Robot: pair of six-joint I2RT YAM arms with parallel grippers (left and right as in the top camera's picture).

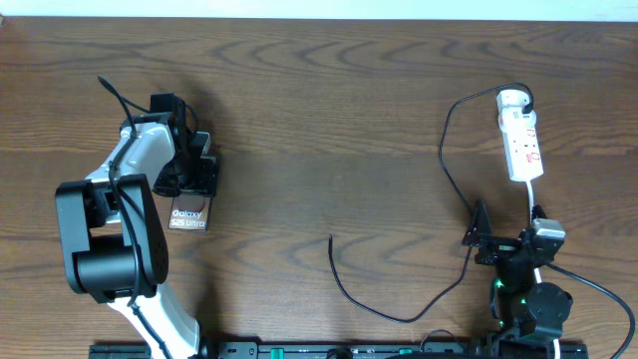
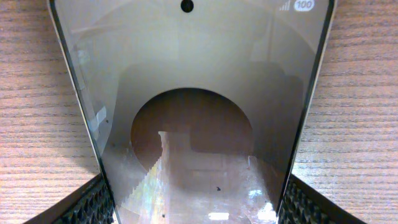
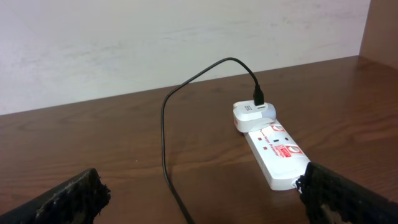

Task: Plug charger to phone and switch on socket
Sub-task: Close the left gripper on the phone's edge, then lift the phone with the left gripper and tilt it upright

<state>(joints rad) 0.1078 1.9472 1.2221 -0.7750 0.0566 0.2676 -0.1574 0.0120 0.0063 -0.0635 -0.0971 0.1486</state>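
The phone (image 1: 188,216) lies flat on the table at the left, its "Galaxy" lettering showing below my left gripper (image 1: 195,172). In the left wrist view its dark glossy face (image 2: 205,93) fills the frame, and both pads (image 2: 93,205) press against its long edges, so the left gripper (image 2: 196,202) is shut on it. The charger (image 1: 446,150) is plugged through a white adapter (image 3: 251,114) into the socket (image 1: 521,135) at the far right. Its black cable (image 3: 164,124) loops down to a loose tip (image 1: 331,238) mid-table. My right gripper (image 1: 506,225) stands open just short of the socket (image 3: 275,154), holding nothing.
The socket's white cord (image 1: 536,204) runs back past the right arm. A black cable (image 1: 588,284) trails from the right arm's wrist. A pale wall (image 3: 155,43) stands behind the table. Bare wood (image 1: 329,130) separates the two arms.
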